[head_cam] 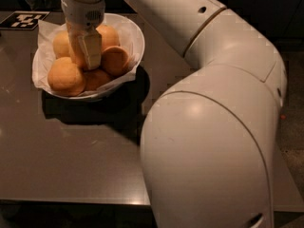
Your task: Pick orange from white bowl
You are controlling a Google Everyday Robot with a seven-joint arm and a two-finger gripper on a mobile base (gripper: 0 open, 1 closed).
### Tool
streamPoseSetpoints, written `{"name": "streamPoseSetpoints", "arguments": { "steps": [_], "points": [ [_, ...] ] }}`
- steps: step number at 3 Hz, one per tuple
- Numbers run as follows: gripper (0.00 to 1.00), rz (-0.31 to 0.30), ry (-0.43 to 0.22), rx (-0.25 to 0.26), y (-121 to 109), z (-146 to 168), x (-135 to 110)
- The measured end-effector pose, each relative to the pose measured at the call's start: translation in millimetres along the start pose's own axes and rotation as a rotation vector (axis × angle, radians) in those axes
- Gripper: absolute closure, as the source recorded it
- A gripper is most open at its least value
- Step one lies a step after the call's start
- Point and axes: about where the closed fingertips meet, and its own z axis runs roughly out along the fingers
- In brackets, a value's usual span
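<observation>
The white bowl (135, 38), lined with crumpled white paper, stands at the back left of the dark table. It holds several yellow-orange oranges. A large one (65, 76) lies at the front left and a deeper-orange one (116, 60) at the right. My gripper (88, 56) reaches straight down into the middle of the pile. It is down against a central orange (76, 57), which it mostly hides.
My bulky white arm (209, 141) fills the right half of the view and covers that side of the table (71, 156). A black-and-white marker tag (23, 19) lies at the back left corner. The table's front edge runs along the bottom.
</observation>
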Motion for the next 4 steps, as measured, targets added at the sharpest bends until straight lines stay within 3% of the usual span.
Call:
{"name": "streamPoseSetpoints", "arguments": {
  "steps": [2, 4],
  "points": [
    [1.00, 0.024, -0.066, 0.176, 45, -66, -7],
    [1.00, 0.017, -0.080, 0.311, 90, -124, -28]
  ]
}}
